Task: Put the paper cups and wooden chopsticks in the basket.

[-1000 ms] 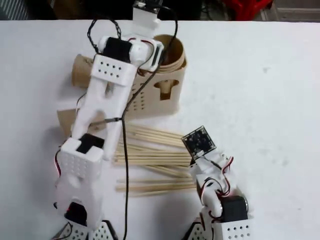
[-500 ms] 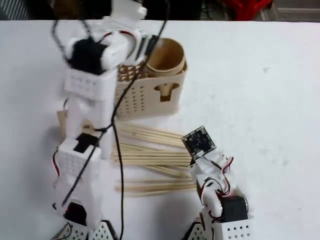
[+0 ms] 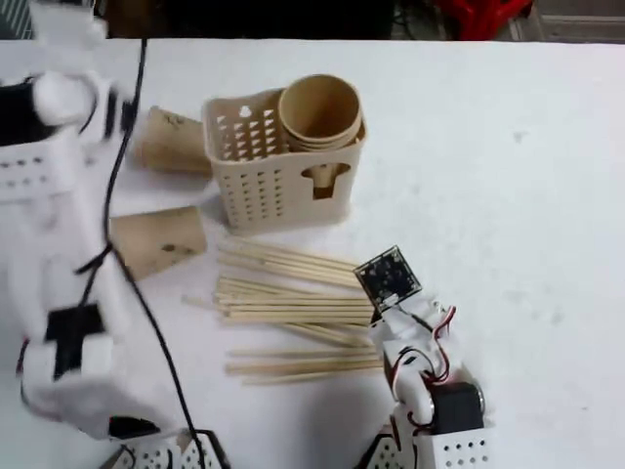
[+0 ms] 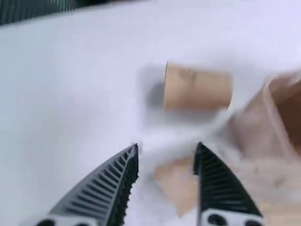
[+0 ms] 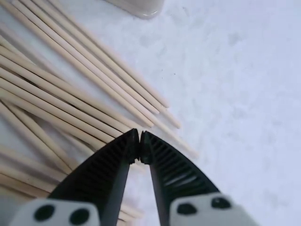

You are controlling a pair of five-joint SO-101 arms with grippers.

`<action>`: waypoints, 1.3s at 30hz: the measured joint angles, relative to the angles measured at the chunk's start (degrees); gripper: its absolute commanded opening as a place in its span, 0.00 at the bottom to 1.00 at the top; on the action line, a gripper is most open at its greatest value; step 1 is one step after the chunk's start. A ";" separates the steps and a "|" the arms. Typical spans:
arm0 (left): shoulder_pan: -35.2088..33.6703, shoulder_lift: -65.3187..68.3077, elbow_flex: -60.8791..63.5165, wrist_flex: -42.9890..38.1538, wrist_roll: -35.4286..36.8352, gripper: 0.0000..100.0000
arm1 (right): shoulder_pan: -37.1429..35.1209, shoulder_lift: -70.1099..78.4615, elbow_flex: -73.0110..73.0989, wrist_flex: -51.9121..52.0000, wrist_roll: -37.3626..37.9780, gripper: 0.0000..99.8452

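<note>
The cream basket (image 3: 254,181) stands at the back middle of the table with stacked paper cups (image 3: 320,110) in its right end. Two more paper cups lie on their sides to its left: one (image 3: 171,143) beside the basket, also in the left wrist view (image 4: 198,87), and one (image 3: 156,239) nearer the front. Several wooden chopsticks (image 3: 293,308) lie scattered in front of the basket. My left gripper (image 4: 165,157) hangs open above the table near the lying cups, holding nothing. My right gripper (image 5: 140,141) is shut over the chopsticks' (image 5: 70,101) tips, empty.
The left arm (image 3: 59,244) stretches along the table's left side with a black cable trailing. The right arm (image 3: 420,371) sits at the front, right of the chopsticks. The right half of the white table (image 3: 508,195) is bare.
The left arm has swung away from the basket to the far left, uncovering the basket and the two lying cups. The right arm has stayed still.
</note>
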 measured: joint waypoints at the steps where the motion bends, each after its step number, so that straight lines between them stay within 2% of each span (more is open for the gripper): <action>1: -1.67 -3.08 5.98 0.00 -2.02 0.26 | -0.09 0.00 0.26 -0.09 0.00 0.02; 6: -9.93 -16.00 34.90 -5.19 -9.14 0.26 | -1.58 0.00 0.79 -0.62 0.00 0.02; 9: -11.78 -19.69 48.35 -8.70 -10.20 0.26 | -1.58 0.00 1.14 -0.70 0.00 0.02; 16: -12.13 -20.66 66.37 -18.55 -9.67 0.26 | -1.67 0.00 1.14 -0.70 0.00 0.02; 22: -11.60 -20.66 71.91 -24.97 -7.65 0.26 | -1.67 0.00 1.14 -0.70 0.00 0.02; 32: -1.93 -20.66 72.70 -27.52 -2.81 0.26 | -1.67 0.00 1.14 -0.70 0.00 0.02; 39: 1.14 -20.66 72.70 -30.86 -2.46 0.26 | -1.67 0.00 1.14 -0.70 0.00 0.02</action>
